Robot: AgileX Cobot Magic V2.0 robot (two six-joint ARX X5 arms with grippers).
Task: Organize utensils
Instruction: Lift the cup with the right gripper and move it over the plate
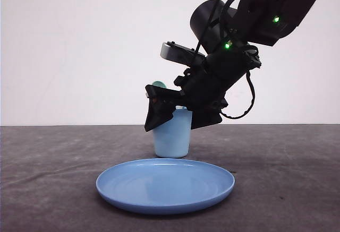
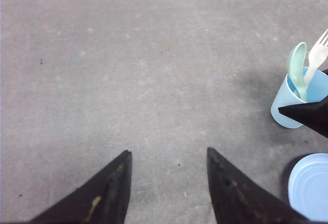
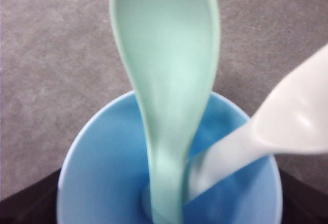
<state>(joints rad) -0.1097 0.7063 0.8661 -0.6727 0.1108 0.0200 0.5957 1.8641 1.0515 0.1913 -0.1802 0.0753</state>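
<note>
**Both utensils standing in cup; right gripper over the rim**

The pale mint-green plastic spoon stands handle-down in the light blue plastic cup, oval bowl up and leaning on the rim. The white plastic fork stands beside it in the same cup, handle-down, its stem crossing close to the spoon's near the cup floor; the left wrist view shows its tines above the rim. Judgement: upright, heads-up storage is the sorted state, but the task does not look done yet.

The right gripper hangs right at the cup mouth, fingers spread either side of the rim and closed on nothing. Probably it sits there to grasp the cup; a straight lift would clear both.

The left gripper hovers over bare grey tabletop, well apart from the cup, fingers parted and empty.

The round blue plastic plate lies in front of the cup, nothing on it.

No brand, label or writing is legible anywhere.
</note>
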